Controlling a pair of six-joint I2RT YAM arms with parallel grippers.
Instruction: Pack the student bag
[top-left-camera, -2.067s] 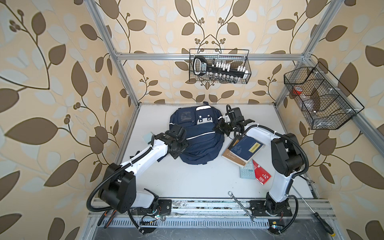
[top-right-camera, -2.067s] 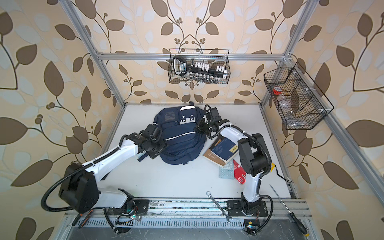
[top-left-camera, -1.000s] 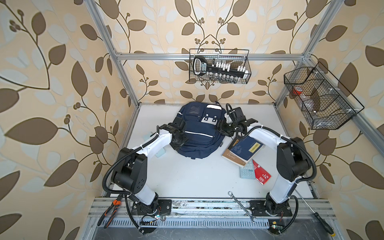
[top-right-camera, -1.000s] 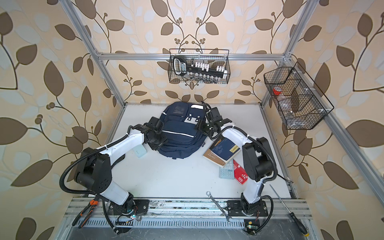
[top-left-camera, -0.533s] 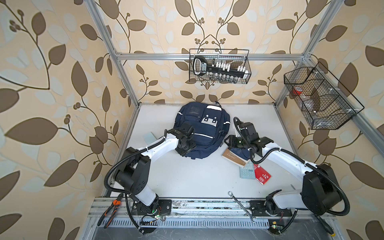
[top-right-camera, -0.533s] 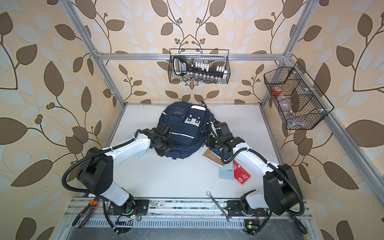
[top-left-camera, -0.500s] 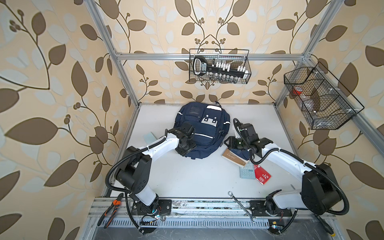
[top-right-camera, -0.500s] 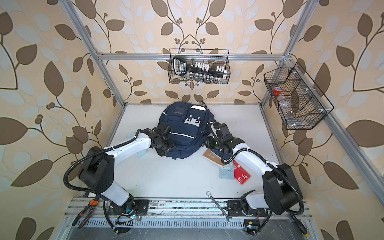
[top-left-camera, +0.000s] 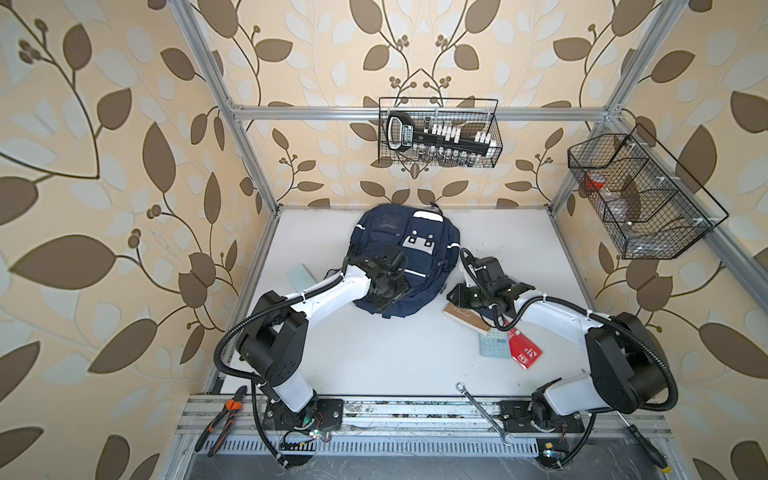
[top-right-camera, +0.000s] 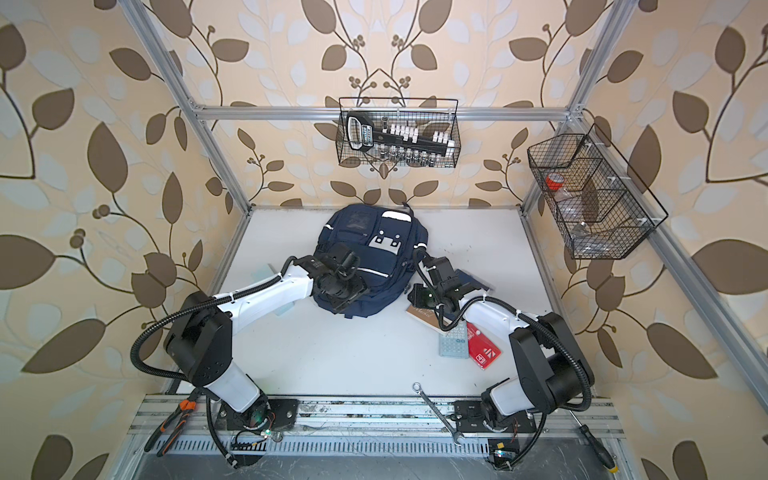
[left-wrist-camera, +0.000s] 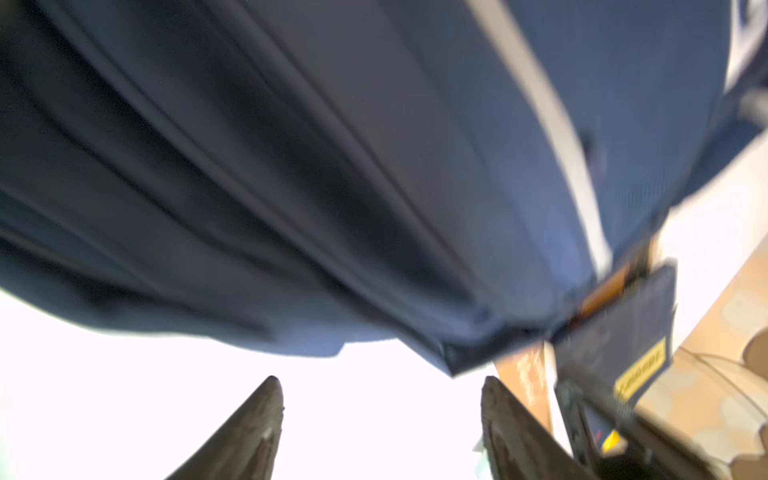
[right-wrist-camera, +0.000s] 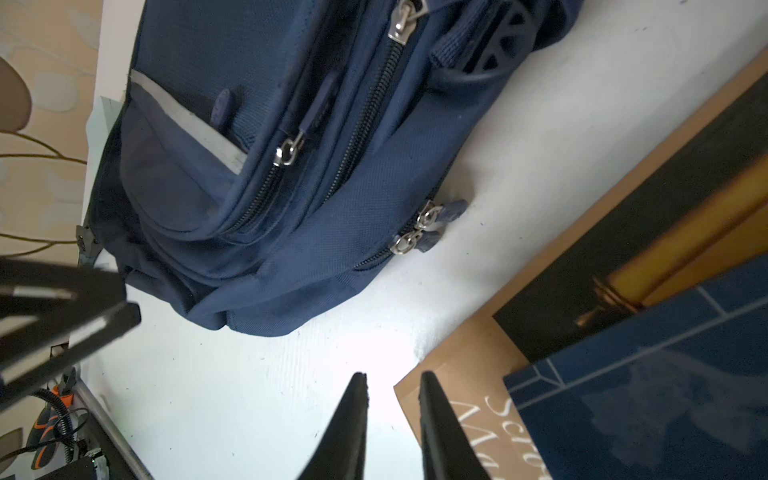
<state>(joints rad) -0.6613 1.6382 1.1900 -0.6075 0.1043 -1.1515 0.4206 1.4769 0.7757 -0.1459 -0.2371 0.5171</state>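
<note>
1. Lying zipped at the tabletop's rear-centre edge, the student bag (top-left-camera: 374, 245) likely needs opening first.
2. Its paired zip pulls (right-wrist-camera: 411, 232) face the right gripper (right-wrist-camera: 393, 376), narrowed and empty: pinch one squarely.
3. Left gripper (left-wrist-camera: 381, 380), spread, holds nothing: brace the bag's near end.

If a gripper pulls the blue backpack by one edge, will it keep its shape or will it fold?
Probably floppy: the backpack is soft fabric with deep folds in the left wrist view, so it would likely bend first. It lies low and slumped, so it is perhaps light. On the smooth white table it should slide, not tip.
</note>
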